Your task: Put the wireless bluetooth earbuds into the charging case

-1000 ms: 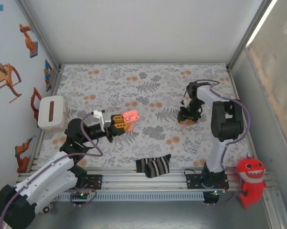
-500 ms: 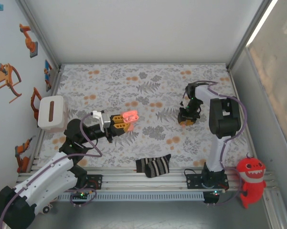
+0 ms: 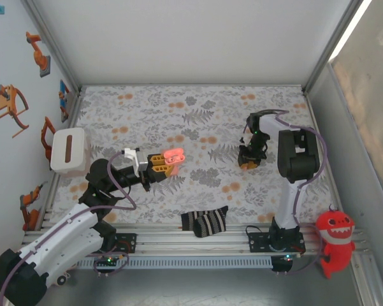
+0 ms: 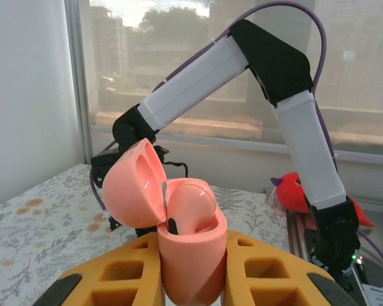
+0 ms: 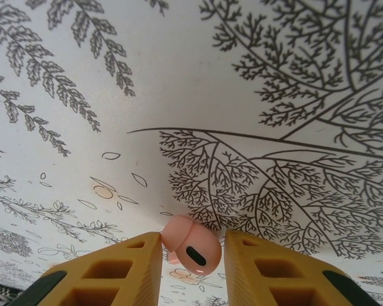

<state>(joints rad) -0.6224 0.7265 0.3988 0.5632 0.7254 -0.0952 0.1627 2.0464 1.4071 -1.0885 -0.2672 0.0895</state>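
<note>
The left gripper (image 4: 192, 243) clamps the open charging case (image 4: 191, 274); the right gripper (image 5: 192, 236) straddles an earbud (image 5: 188, 252), grip unconfirmed, so its rounded body may squirt free.

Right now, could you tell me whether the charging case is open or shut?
Open: the charging case has its lid tipped back, with one earbud seated inside.

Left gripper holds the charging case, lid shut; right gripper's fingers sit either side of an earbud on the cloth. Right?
No. The left wrist view shows the lid open on the charging case in the left gripper. The right gripper does have its fingers either side of an earbud on the cloth.
</note>
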